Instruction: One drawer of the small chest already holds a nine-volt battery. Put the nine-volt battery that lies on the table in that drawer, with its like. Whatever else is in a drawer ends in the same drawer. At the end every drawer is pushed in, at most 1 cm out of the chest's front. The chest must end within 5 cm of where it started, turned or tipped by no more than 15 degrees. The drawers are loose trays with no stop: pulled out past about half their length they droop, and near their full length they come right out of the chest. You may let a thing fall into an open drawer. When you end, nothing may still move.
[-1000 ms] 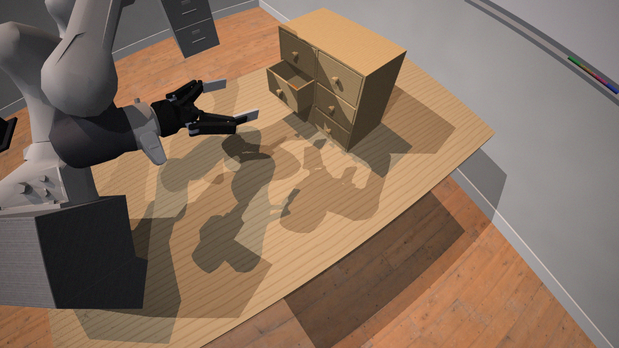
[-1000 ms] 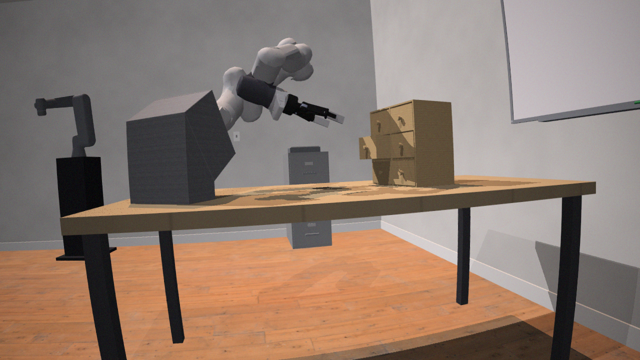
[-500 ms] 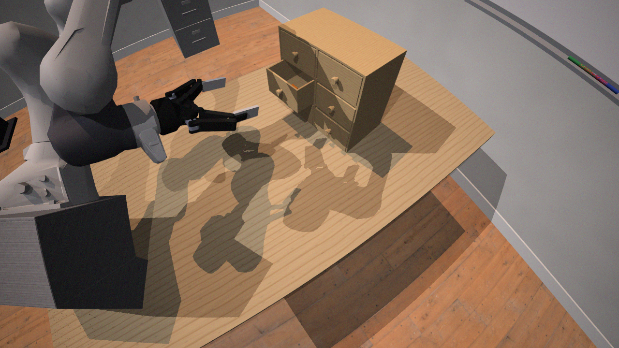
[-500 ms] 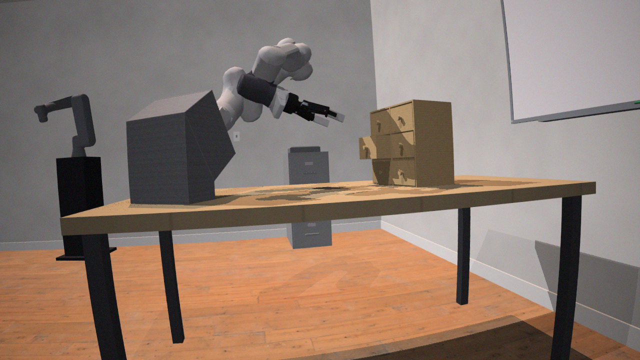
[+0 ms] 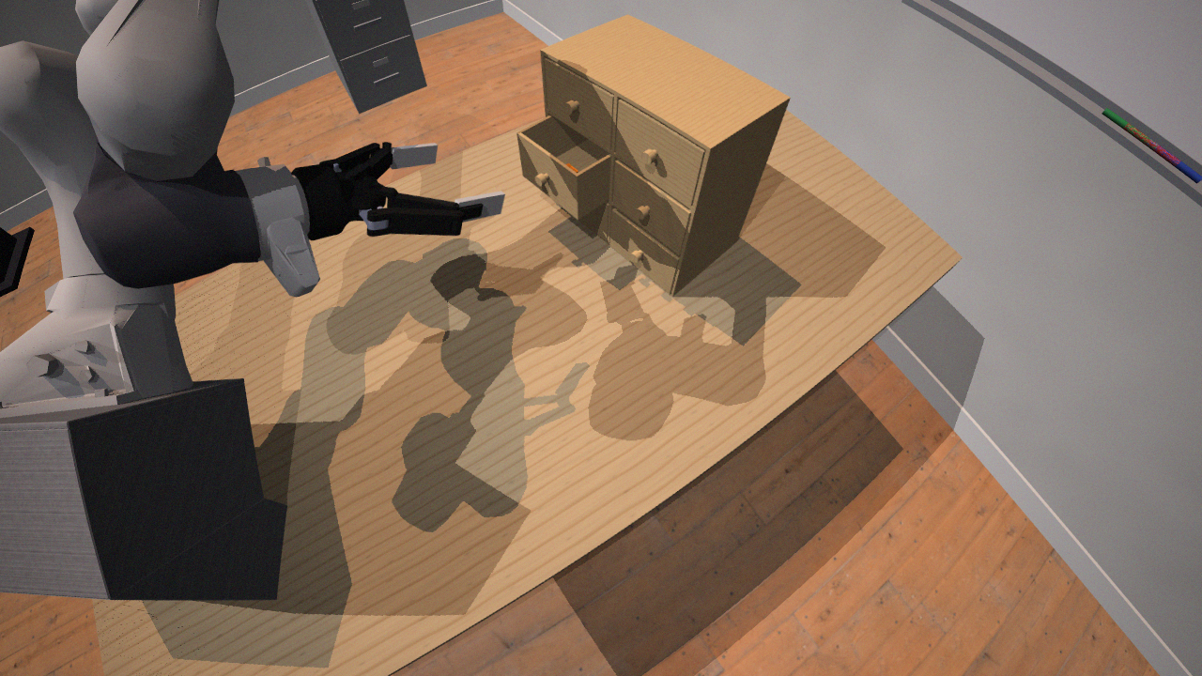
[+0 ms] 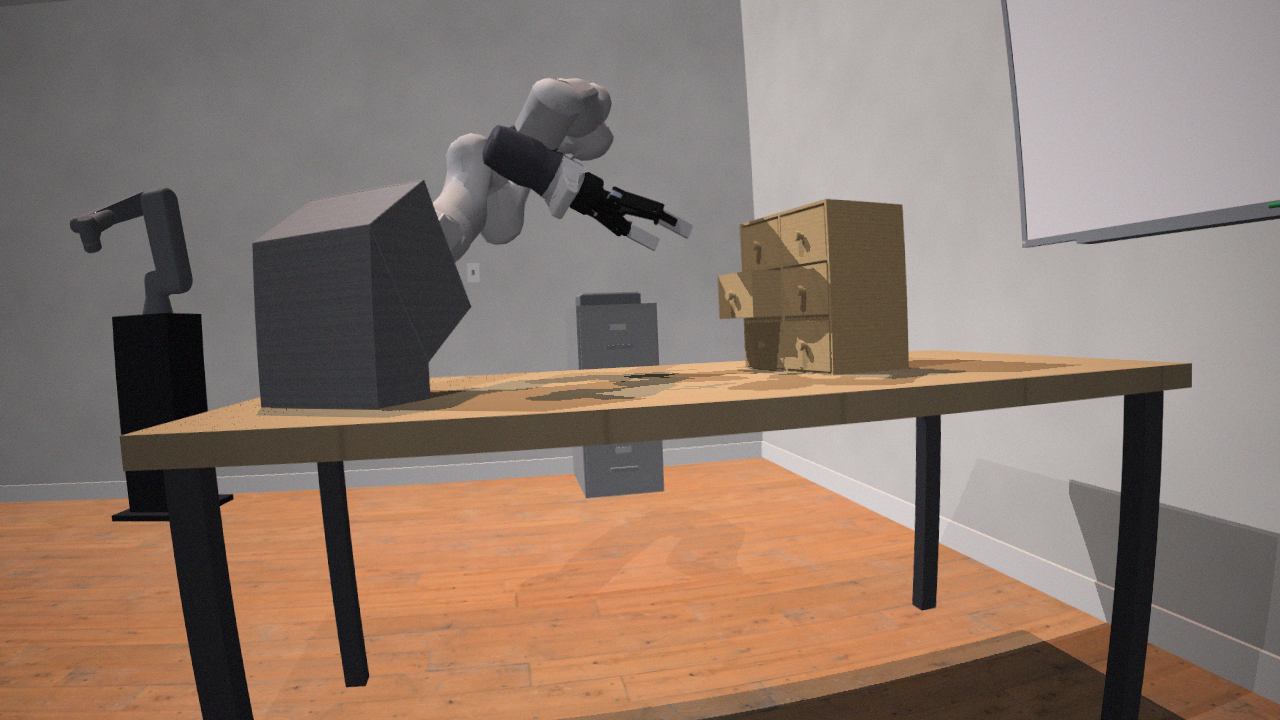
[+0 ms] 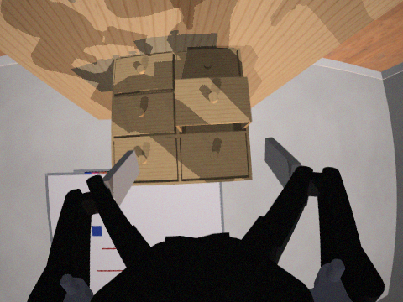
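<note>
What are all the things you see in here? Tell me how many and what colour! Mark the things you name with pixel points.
table [image 5: 579, 470] [image 6: 626, 425]: one, light wood, middle
chest [image 5: 672, 80] [image 6: 868, 286] [image 7: 179, 159]: one, tan, on the table
drawers: six, tan, in the chest, one pulled out
orange thing [image 5: 573, 169]: one, inside the open drawer
filing cabinet [image 5: 382, 67] [image 6: 617, 335]: one, grey, behind the table
whiteboard [image 6: 1154, 107] [image 7: 168, 210]: one, white, wall
robot arms [image 5: 151, 92] [image 6: 465, 188]: two, one white and dark grey, one grey
gripper [image 5: 457, 177] [image 6: 664, 232] [image 7: 200, 155]: one, black, open

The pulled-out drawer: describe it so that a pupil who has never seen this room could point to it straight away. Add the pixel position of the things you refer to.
On the wooden table [image 5: 537, 538] [image 6: 626, 425] stands a small wooden chest [image 5: 664, 75] [image 6: 868, 286] with two columns of three drawers. Facing its front, take the left column, middle row: that is the pulled-out drawer [image 5: 559, 189] [image 6: 733, 295] [image 7: 231, 102]. It alone juts forward; its five neighbours sit pushed in.
</note>
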`<action>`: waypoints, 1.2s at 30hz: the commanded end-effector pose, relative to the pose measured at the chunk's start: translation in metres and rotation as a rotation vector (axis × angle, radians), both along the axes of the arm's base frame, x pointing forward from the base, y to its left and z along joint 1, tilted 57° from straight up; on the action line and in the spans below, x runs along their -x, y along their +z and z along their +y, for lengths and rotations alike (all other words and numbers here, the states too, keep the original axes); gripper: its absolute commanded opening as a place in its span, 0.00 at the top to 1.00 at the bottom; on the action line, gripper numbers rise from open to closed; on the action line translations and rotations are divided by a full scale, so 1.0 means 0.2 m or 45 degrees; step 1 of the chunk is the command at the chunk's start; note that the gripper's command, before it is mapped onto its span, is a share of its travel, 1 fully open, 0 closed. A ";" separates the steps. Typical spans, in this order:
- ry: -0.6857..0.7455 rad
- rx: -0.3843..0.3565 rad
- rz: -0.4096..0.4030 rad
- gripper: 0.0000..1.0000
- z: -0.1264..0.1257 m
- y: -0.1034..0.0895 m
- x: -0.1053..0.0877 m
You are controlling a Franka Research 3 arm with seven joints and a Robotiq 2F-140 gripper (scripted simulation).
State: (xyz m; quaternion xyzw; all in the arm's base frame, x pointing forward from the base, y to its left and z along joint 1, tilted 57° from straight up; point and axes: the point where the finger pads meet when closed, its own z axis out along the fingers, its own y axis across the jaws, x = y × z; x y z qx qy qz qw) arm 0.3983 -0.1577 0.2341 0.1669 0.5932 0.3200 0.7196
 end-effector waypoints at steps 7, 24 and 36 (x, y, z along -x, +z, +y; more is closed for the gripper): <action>0.176 0.012 0.219 0.00 0.00 -0.03 0.01; 0.621 0.222 0.709 0.00 -0.07 0.02 0.06; 0.833 0.282 0.964 0.00 -0.09 0.04 0.08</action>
